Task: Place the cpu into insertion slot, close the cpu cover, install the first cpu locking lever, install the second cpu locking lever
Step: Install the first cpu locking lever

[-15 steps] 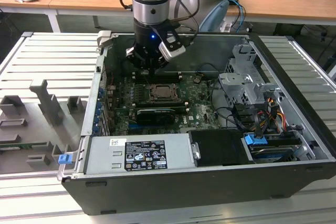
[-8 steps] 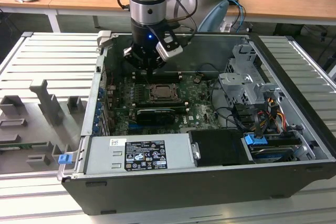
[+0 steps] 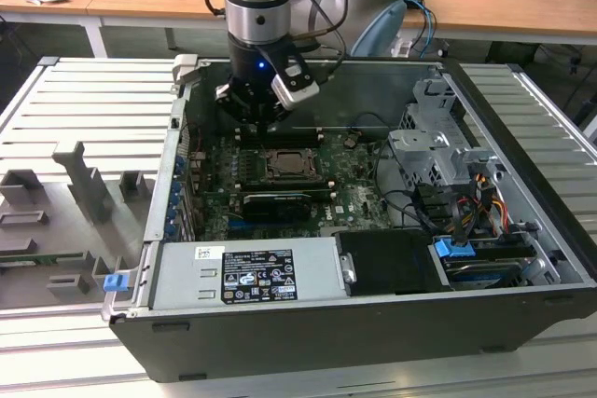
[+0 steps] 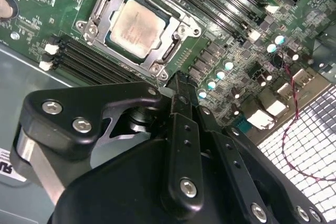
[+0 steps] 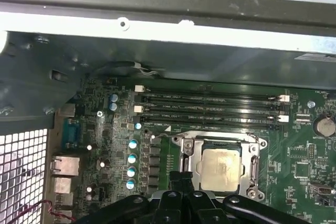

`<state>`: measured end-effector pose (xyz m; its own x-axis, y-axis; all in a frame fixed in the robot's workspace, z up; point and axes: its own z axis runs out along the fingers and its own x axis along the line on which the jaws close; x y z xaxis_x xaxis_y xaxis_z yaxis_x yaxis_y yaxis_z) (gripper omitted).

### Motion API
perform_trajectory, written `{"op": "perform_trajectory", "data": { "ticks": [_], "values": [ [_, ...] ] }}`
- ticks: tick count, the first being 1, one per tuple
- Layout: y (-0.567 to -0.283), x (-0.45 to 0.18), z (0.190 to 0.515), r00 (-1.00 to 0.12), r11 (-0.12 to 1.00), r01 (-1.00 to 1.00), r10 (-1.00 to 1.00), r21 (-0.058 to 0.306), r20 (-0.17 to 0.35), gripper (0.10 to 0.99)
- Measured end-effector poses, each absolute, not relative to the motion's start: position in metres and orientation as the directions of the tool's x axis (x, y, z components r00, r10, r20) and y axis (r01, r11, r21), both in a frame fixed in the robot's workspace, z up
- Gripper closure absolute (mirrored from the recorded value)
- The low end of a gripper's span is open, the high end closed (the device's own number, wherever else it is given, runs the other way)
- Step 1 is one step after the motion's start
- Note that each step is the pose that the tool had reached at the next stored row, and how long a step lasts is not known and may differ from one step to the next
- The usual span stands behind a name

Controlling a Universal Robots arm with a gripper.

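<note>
Desk (image 3: 84, 100) of grey slats carries an open computer case (image 3: 522, 100). Inside lies the green motherboard (image 5: 173, 145). Above its rear edge in the exterior view hangs the gripper (image 3: 261, 116), its fingers pressed together on nothing, its tips near the socket in both wrist views. The insertion slot (image 3: 285, 166) sits mid-board. The cpu cover (image 4: 178, 24) lies flat over it, framing the cpu (image 4: 137, 26) seated within.
</note>
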<state>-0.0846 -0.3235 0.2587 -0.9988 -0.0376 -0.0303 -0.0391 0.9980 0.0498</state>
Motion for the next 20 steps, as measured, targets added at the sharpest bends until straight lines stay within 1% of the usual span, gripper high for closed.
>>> {"op": "perform_trajectory", "data": {
  "ticks": [11, 20],
  "values": [
    [-0.323, -0.108, 0.258, -0.999, 0.998, -0.020, -0.018, 0.052, -0.030, 0.980],
    [-0.311, -0.113, 0.255, -0.999, 0.998, -0.020, -0.018, 0.052, -0.030, 0.980]
  ]
}}
